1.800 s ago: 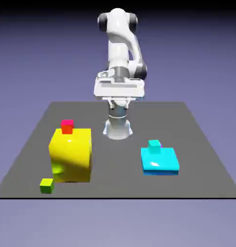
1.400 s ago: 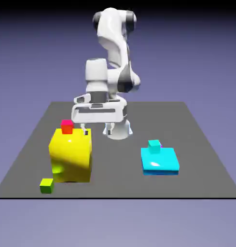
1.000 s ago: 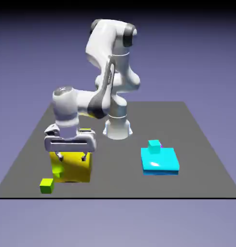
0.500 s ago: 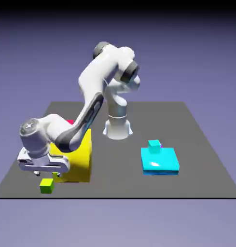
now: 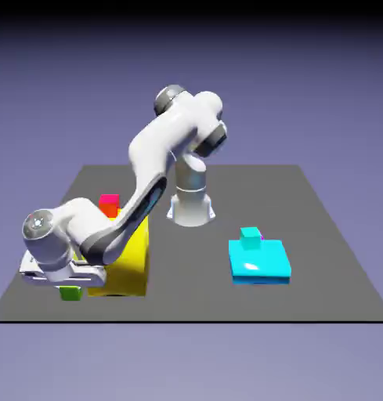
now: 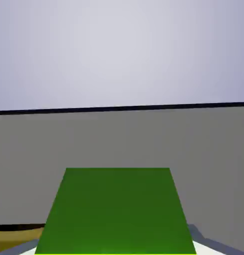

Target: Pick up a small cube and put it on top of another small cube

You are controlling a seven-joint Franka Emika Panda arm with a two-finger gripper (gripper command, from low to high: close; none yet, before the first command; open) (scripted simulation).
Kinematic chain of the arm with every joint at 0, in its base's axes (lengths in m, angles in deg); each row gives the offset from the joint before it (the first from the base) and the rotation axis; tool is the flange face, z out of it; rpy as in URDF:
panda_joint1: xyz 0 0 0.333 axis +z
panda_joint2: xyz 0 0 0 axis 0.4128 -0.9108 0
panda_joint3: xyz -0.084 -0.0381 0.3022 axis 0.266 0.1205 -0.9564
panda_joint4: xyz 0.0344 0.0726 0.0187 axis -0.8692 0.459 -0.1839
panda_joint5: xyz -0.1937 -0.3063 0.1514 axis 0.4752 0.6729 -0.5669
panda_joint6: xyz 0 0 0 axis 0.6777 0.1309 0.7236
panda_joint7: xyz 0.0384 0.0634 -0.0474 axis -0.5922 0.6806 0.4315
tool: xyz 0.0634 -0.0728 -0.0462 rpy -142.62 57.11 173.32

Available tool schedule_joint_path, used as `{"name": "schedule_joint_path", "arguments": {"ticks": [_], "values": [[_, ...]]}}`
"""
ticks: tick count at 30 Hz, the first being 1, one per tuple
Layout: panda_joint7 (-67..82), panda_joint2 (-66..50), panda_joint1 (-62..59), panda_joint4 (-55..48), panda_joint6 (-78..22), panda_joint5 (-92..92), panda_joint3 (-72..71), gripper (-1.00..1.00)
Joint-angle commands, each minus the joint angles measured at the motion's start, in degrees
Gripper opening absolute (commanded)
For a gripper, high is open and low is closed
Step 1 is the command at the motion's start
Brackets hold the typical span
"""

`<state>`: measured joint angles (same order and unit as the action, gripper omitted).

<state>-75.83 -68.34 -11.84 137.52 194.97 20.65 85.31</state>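
A glossy, smooth finish is shown by the big yellow cube (image 5: 125,262), and a bright highlight is carried on the flat cyan block (image 5: 260,261), which looks like polished plastic. The white robot arm (image 5: 151,160) is rendered as smooth, semi-gloss plastic with darker grey joint caps. The dark grey bench (image 5: 327,235) is seen as matt and even, without reflections. In the hand view the tiny lime-green cube (image 6: 116,211) appears flat, matt and untextured.

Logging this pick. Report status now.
Gripper low at the table's near edge, right over the lime-green cube; jaws closed on it. Cube fills the hand view, lifted off the table. Big yellow cube close alongside.
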Motion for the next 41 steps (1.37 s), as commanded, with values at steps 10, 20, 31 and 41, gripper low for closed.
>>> {"name": "schedule_joint_path", "arguments": {"ticks": [10,20,31,41], "values": [[-4.7,20.6,3.9,17.7,3.7,12.9,-20.8,-1.00],[-9.3,41.2,7.8,35.4,7.3,25.8,-41.5,-1.00],[-14.3,63.2,12.0,54.3,11.2,39.5,-63.8,-1.00],[-16.8,58.8,11.2,56.9,17.7,42.9,-63.1,1.00]]}}
